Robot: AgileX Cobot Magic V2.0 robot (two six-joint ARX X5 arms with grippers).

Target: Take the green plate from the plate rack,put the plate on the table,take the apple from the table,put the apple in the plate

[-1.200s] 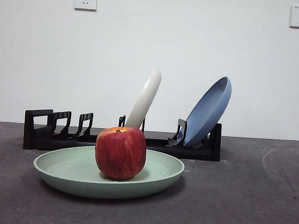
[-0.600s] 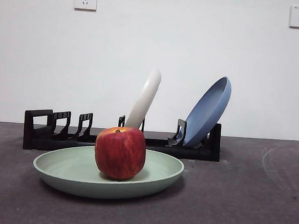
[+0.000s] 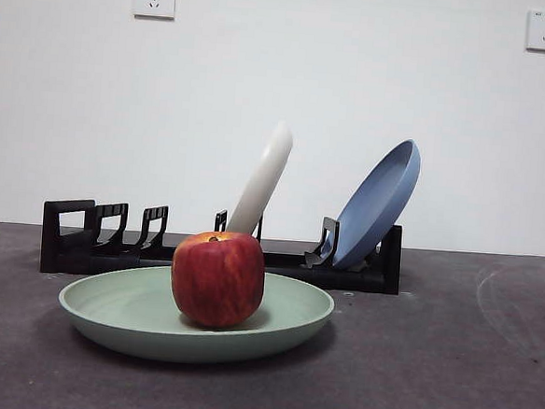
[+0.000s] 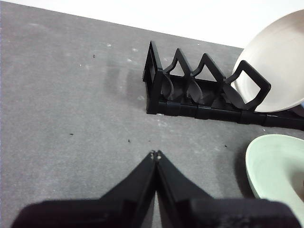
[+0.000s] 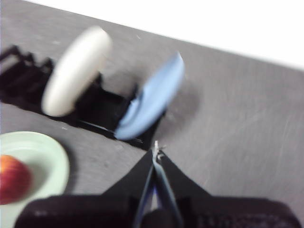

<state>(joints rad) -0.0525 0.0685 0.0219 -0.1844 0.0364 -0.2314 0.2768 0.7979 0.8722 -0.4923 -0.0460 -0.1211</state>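
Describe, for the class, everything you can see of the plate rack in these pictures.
The plate rack is long, low, black, plastic-looking, with upright slotted dividers and a loop handle at one end. It stands on the table behind the green plate. A cream-white plate and a blue plate lean in its slots; the slots near the handle hold nothing. No gripper touches it.

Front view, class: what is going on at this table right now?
Nothing is being handled. The apple sits in the green plate on the table, in front of the plate rack, which holds a cream plate and a blue plate. The left gripper and right gripper are shut, holding nothing.
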